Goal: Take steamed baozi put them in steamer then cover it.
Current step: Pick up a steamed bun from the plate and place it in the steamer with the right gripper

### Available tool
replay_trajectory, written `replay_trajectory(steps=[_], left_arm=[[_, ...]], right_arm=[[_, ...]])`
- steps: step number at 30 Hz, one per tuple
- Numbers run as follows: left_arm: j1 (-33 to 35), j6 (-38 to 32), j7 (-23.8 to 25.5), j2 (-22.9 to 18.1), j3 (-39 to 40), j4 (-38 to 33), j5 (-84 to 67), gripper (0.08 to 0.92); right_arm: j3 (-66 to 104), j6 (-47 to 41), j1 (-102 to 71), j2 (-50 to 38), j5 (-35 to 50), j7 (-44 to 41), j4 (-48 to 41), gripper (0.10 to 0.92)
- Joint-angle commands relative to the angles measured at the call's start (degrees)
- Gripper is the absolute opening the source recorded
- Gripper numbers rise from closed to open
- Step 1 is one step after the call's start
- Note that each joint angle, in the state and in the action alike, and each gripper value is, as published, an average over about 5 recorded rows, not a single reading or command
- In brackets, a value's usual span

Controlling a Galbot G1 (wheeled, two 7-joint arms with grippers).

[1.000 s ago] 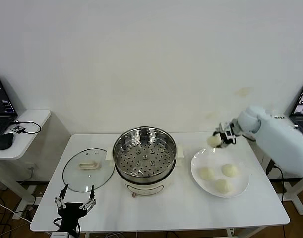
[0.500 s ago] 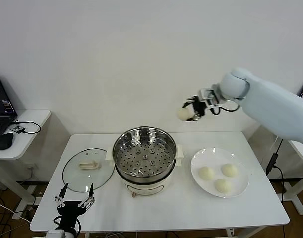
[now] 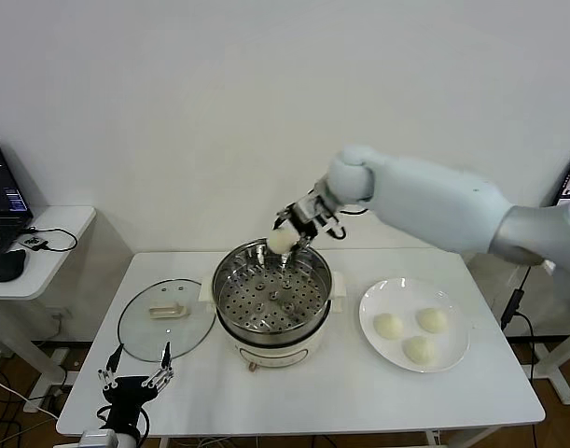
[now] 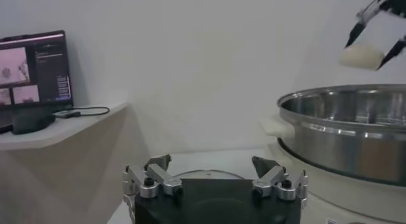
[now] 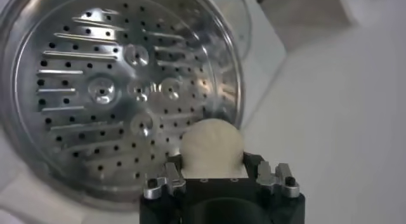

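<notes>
My right gripper (image 3: 286, 235) is shut on one steamed baozi (image 3: 280, 241) and holds it above the far rim of the steamer (image 3: 271, 301). In the right wrist view the baozi (image 5: 211, 148) sits between the jaws over the edge of the perforated tray (image 5: 114, 92), which holds nothing. Three more baozi (image 3: 389, 326) lie on the white plate (image 3: 457, 350) to the right. The cover (image 3: 166, 319), a glass lid with a cream handle, lies flat left of the steamer. My left gripper (image 3: 133, 373) is open and empty at the table's front left.
A side desk (image 3: 42, 233) with a laptop, a mouse and cables stands at the left. The left wrist view shows the steamer's wall (image 4: 346, 139) and the held baozi (image 4: 361, 56) above it.
My right arm has carried the baozi from above the plate up and leftward to above the steamer's far rim. The left arm has barely moved.
</notes>
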Motion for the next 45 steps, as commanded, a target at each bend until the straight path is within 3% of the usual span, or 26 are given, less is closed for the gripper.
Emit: replay_trajectory(steps=[1,11,31,39,45], left_arm=[[0.0,-0.2,0.0,0.0,0.0,0.2,-0.6,0.823],[0.0,-0.3,0.0,-0.2,0.0,0.3,-0.6,0.823],[-0.3,-0.5,0.0,0.0,-0.5,0.3,-0.5,0.823],[-0.1,-0.4,0.1,-0.1,-0.5,0.1,-0.4,0.823],[0.3,-0.4,0.1,-0.1,-0.5,-0.5,-0.3,0.823]], right_arm=[[-3.6,6.4,-1.5,4.3,-7.2,1.7,-1.3,0.611],[-1.1,13.8,-5.9,4.5,-17.9,5.2,-6.3,0.611],[5.1,19.8,-9.4,10.1,-25.3,8.3,-18.8,0.640],[4.6,19.1,-9.1,10.5,-22.0,8.2,-18.1,0.811],[0.9,13.3,-4.4,7.8,-11.7,5.3,-11.4,0.823]])
